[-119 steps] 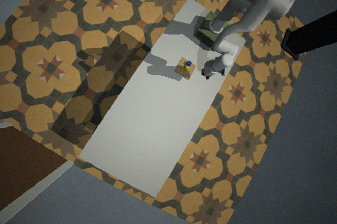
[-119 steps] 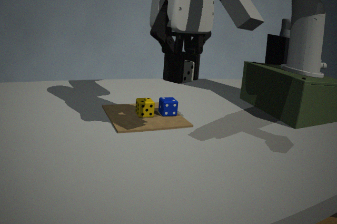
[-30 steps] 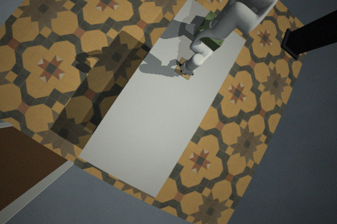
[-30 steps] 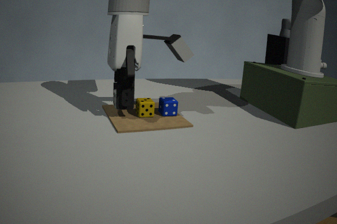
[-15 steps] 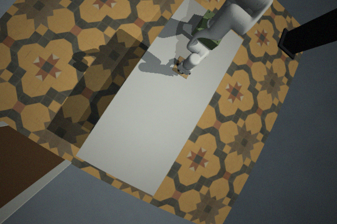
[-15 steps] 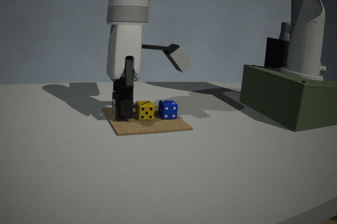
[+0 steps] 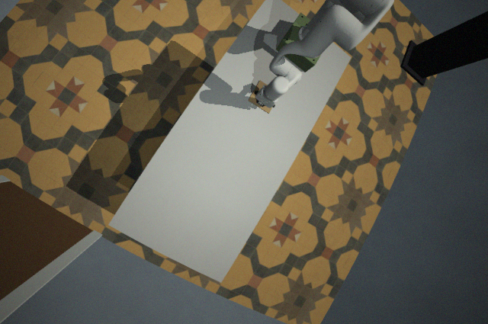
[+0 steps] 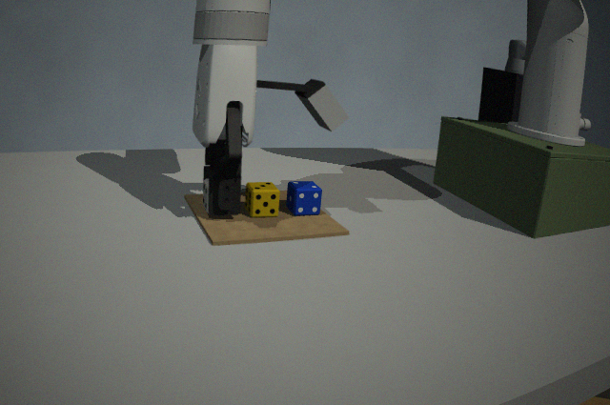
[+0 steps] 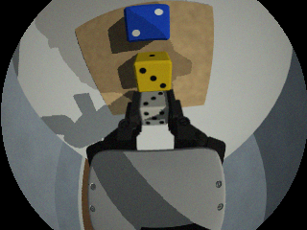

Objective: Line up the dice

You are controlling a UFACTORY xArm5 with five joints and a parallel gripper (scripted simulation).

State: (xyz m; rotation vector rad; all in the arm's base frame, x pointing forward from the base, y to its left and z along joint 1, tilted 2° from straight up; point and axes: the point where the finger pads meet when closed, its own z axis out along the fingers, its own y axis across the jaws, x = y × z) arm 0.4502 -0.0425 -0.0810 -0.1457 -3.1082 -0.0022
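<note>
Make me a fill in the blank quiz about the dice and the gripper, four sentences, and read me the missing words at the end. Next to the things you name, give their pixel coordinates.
The die nearest the green base block (image 7: 309, 61) (image 8: 492, 178) is ____. The middle die, between the blue die (image 8: 304, 198) (image 9: 147, 23) and the gripper (image 7: 264, 103) (image 8: 222, 213) (image 9: 153, 99), is ____. The blue die's top face shows ____ pips. The gripper's fingers are shut on a ____ die.

Missing words, in order: blue; yellow; two; white.

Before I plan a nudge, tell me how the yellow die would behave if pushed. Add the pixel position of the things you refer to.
The yellow die (image 8: 263, 200) (image 9: 153, 77) looks rigid, so it probably won't deform. Its broad flat base on the mat (image 8: 275, 232) (image 9: 199, 57) suggests sliding rather than rolling. Its squat cube shape makes tipping unlikely under a low push, though a high one might topple it.
</note>
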